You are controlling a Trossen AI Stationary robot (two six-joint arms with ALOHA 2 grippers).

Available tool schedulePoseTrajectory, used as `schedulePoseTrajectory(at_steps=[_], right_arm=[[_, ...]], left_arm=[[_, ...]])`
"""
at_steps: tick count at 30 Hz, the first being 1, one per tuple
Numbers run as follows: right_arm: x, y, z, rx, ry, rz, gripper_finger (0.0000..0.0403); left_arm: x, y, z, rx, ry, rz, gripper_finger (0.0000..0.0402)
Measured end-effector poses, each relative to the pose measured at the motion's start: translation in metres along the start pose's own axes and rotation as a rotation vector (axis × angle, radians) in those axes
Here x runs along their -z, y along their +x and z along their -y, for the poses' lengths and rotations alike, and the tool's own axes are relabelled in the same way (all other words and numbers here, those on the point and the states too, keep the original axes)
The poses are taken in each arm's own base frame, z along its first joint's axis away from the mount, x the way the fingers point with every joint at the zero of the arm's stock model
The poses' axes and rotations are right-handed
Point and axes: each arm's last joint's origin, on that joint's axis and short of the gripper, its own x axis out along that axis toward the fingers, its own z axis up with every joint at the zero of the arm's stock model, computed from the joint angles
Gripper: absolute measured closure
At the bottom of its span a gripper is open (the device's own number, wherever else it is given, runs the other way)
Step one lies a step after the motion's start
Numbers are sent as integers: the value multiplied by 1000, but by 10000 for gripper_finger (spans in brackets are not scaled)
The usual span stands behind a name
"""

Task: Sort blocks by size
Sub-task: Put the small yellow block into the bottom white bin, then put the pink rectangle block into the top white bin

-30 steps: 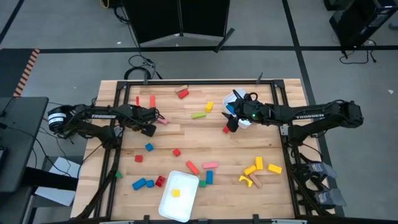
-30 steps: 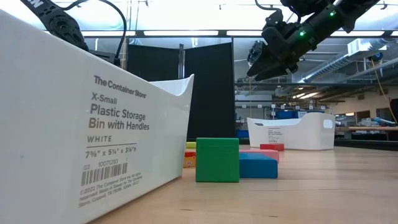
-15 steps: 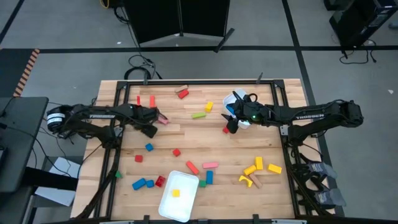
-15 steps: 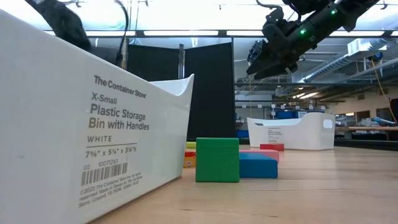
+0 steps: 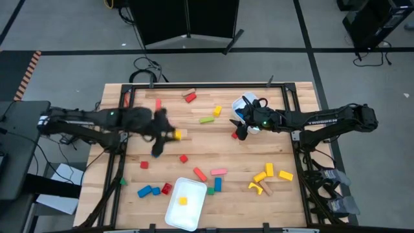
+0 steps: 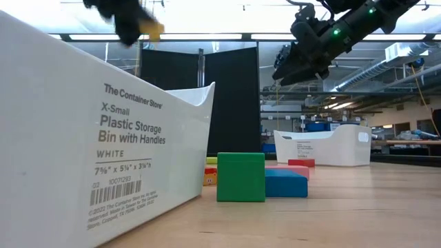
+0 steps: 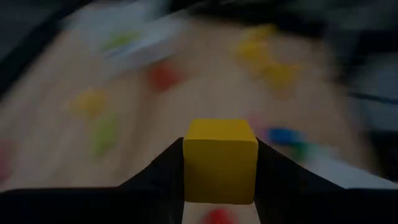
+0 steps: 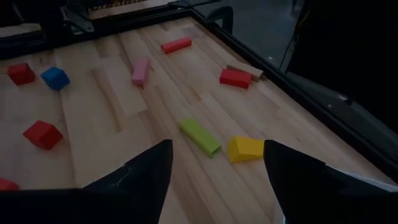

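Left claw (image 7: 220,165): closed on a yellow cube (image 7: 221,160), one dark finger (image 7: 163,168) against each side of the block. In the high view this claw (image 5: 169,134) sits over the left-centre of the table (image 5: 284,152), the cube (image 5: 176,134) showing at its tip and carried clear of the wood. The low view shows the same claw (image 6: 131,21) up high with the yellow block (image 6: 153,29) in its grip.

Right claw (image 8: 217,171): fingers spread apart with nothing between them. It hangs above the right-rear part of the table (image 5: 242,126), just beside a white bin (image 5: 253,103) and a small red block (image 5: 235,135). Below it, in its wrist view, lie a green bar (image 8: 200,137) and a yellow block (image 8: 245,149) — close together but apart — with a pink bar (image 8: 140,70) farther off.

Remaining blocks lie scattered over the table. A second white bin (image 5: 185,203) stands at the near edge and holds one yellow block (image 5: 182,200). Beside it lie a red bar (image 5: 200,174), a pink bar (image 5: 218,172) and a blue block (image 5: 217,184). A cluster of yellow pieces (image 5: 266,175) lies near the right front. In the low view a green cube (image 6: 240,177) stands in front of a blue block (image 6: 286,183).
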Motion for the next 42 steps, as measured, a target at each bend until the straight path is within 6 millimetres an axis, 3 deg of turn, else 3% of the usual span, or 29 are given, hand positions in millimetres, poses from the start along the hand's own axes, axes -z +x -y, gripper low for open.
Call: schedulePoseTrajectory(at_steps=[4, 8, 13, 23, 31, 33, 38, 40, 42], right_arm=[[0, 0, 0, 0, -1, -1, 145], [-1, 0, 0, -2, -9, 7, 149], [-2, 0, 0, -4, -10, 19, 152], [-2, 0, 0, -4, -10, 19, 153], [-4, 0, -1, -10, 8, 38, 156], [-4, 0, -2, -16, 16, 40, 155], [-3, -2, -6, -36, 10, 38, 156], [-3, -3, -8, -42, 3, 38, 158], [-2, -3, -9, -47, 0, 39, 158]], left_arm=[[-3, 1, 33, 281, 139, 48, 260], [1, 8, 55, 373, 181, 36, 260], [8, 26, 70, 366, 69, -30, 260], [55, 89, 119, 398, -137, -345, 260], [57, 115, 138, 283, -142, -453, 256], [57, 117, 139, 228, -123, -489, 209], [56, 115, 135, 128, -67, -570, 47], [52, 113, 134, 89, -57, -562, 17], [46, 112, 134, 56, -42, -541, 23]])
